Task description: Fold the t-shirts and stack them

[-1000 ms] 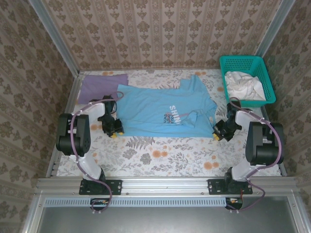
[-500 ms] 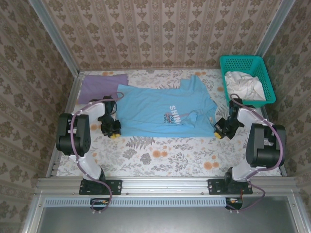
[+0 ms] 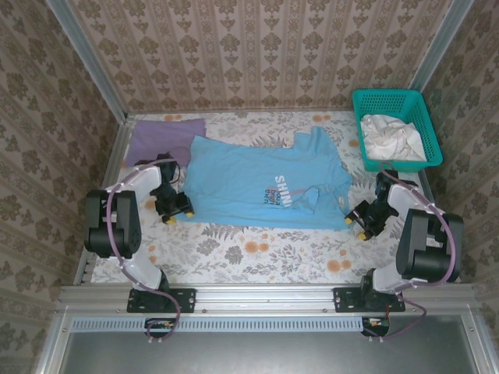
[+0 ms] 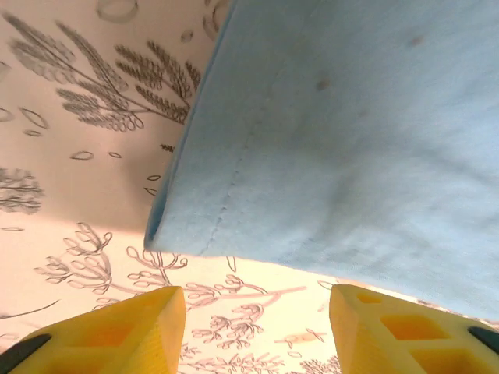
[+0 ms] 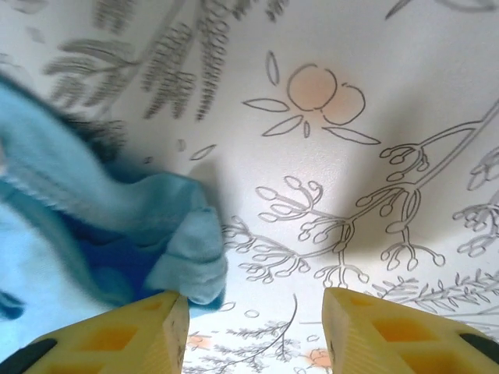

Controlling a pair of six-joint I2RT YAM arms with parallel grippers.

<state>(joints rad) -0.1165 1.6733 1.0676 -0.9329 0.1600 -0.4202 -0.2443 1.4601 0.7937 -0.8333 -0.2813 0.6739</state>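
The sky-blue t-shirt (image 3: pixel 249 183) lies spread on the floral table, its white chest print to the right of middle. A plain lavender t-shirt (image 3: pixel 162 139) lies at the back left, partly under the blue one. My left gripper (image 3: pixel 173 212) stands open just off the blue shirt's near-left corner. In the left wrist view the blue hem (image 4: pixel 343 140) lies flat ahead of the left gripper (image 4: pixel 257 319), with nothing between the fingers. My right gripper (image 3: pixel 361 224) is open at the shirt's near-right corner. There the bunched blue cloth (image 5: pixel 101 226) ends beside the left finger of the right gripper (image 5: pixel 253 327).
A teal mesh basket (image 3: pixel 388 95) with a white cloth (image 3: pixel 387 137) in it stands at the back right, just behind my right arm. Patterned walls close the table on three sides. Bare floral tabletop (image 3: pixel 257 249) runs along the near edge.
Both grippers were shut on the blue shirt's near corners and now stand open, off the cloth. The shirt has slid a little nearer and to the right and lies flat.
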